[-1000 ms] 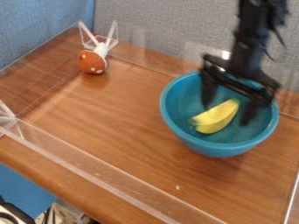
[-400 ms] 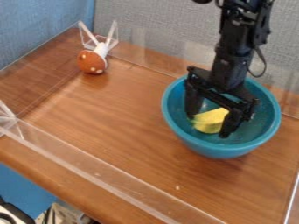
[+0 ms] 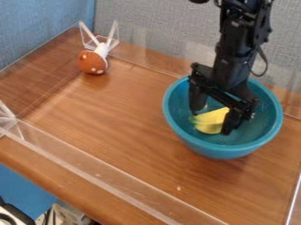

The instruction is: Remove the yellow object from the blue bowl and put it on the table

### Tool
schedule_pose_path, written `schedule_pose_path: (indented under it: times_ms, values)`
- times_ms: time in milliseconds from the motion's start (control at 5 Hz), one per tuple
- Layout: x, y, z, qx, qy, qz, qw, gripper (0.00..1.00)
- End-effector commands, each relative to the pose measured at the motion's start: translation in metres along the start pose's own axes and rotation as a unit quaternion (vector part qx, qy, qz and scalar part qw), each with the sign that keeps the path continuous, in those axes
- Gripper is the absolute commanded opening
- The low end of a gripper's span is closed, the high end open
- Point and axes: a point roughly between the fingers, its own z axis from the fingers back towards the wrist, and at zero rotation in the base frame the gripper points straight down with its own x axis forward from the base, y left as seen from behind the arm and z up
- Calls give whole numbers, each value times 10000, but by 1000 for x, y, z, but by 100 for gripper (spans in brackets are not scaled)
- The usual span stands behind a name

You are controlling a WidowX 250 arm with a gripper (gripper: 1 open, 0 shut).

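Note:
The blue bowl (image 3: pixel 221 141) sits on the table (image 3: pixel 106 123) at the right. Inside it lies the yellow object (image 3: pixel 213 119), partly hidden by the arm. My black gripper (image 3: pixel 219 113) points straight down into the bowl, open, with one finger on each side of the yellow object. Whether the fingers touch it I cannot tell.
A round orange-brown object (image 3: pixel 91 61) rests at the back left, next to a white clip (image 3: pixel 104 39) on the clear acrylic wall (image 3: pixel 141 195). The wall edges the table on all sides.
The gripper has moved left and sunk lower into the bowl, and now straddles the yellow object. Its jaws have stayed open.

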Motion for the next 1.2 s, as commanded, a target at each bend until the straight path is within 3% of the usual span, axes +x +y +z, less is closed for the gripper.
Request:
schedule_pose_path:
  times_ms: [0,200,600,1000]
  values:
    - [7,-3,2,98,-194,-26,9998,100]
    - [8,-1,-1,164,-281,55,9995,100]
    - [20,-4,24,249,-483,151,9984,100]
    - [15,18,14,259,-567,691,9957,100]
